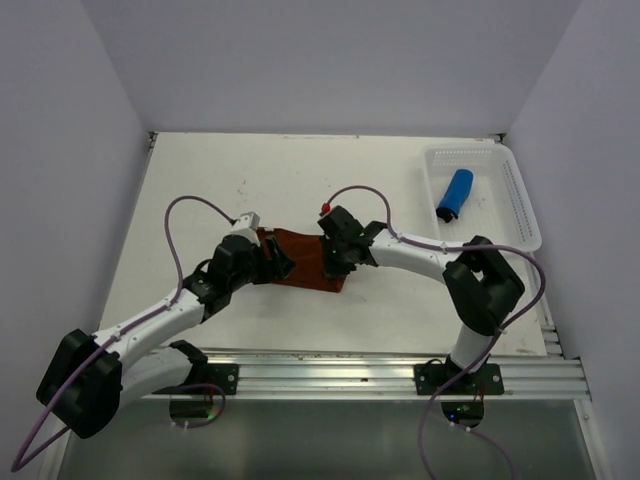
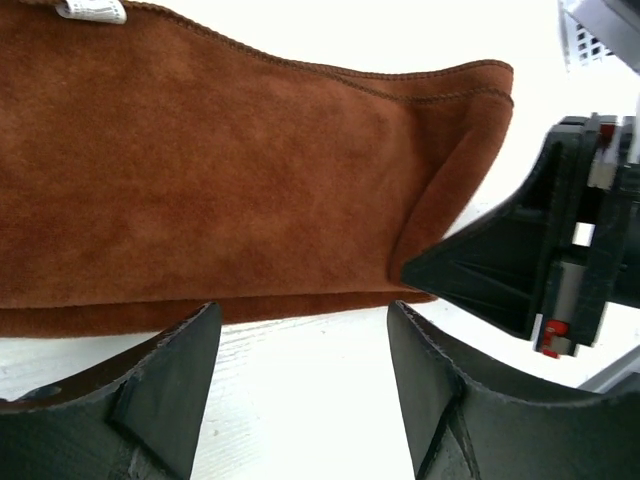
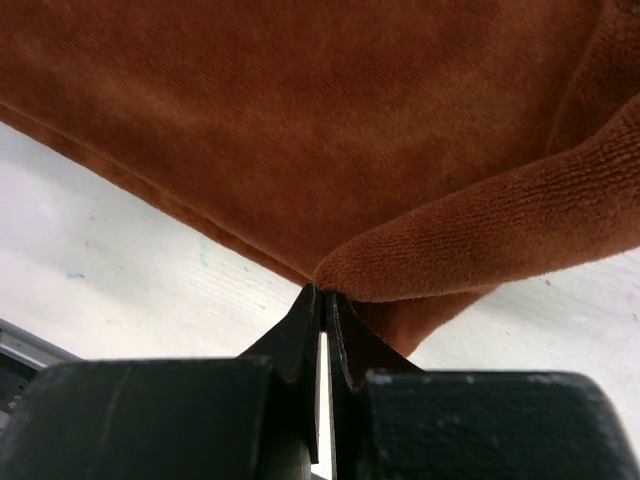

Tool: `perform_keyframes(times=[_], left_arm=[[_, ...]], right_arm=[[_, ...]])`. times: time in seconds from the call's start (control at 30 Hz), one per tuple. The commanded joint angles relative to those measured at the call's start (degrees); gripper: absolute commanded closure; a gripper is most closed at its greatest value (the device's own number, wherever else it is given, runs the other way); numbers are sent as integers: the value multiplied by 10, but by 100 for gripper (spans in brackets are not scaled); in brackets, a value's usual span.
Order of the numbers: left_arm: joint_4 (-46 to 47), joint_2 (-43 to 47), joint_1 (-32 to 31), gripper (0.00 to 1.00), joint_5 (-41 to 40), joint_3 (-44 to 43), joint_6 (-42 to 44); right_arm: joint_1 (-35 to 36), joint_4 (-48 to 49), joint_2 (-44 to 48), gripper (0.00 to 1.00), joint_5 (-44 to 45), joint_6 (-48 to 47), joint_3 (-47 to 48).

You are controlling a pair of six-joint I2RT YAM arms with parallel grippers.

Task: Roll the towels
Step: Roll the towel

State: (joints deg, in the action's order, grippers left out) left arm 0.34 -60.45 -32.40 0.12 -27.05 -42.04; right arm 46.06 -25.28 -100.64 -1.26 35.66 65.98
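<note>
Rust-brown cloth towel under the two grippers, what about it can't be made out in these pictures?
- Top external: both ends of the rust-brown cloth towel are covered by the left gripper and right gripper.
- Left wrist: its left part is cut off by the frame edge, so its full length is unknown.
- Right wrist: the shut gripper meets a fold; whether cloth is pinched cannot be told.

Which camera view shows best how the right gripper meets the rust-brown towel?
The right wrist view: the shut right gripper pinches a raised fold of the rust-brown towel at its tips. The left wrist view shows that gripper side-on at the towel's folded end. The top view shows only the arms over the cloth.
</note>
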Motion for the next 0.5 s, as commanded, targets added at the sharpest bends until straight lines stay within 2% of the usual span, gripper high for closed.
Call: perform_keyframes(times=[0.0,0.03,0.1,0.23,0.33,0.37,0.47], left_arm=[[53,-2,-1,30,25,6,-14],[65,-2,-2,32,30,9,-17],[89,-4,-3,43,54,19,-16],[145,-14,-27,54,59,36,4],[165,-17,-58,71,30,53,16],[178,-19,-65,78,23,58,21],[192,-30,-86,86,10,65,23]], right_arm=[[1,53,-9,100,-18,22,-6],[1,57,-12,100,-17,26,-11],[1,60,-16,100,-17,34,-14],[-1,59,-25,100,-27,45,-15],[-1,59,-29,100,-35,53,-17],[-4,59,-31,98,-38,56,-19],[-4,59,-36,90,-41,55,-23]])
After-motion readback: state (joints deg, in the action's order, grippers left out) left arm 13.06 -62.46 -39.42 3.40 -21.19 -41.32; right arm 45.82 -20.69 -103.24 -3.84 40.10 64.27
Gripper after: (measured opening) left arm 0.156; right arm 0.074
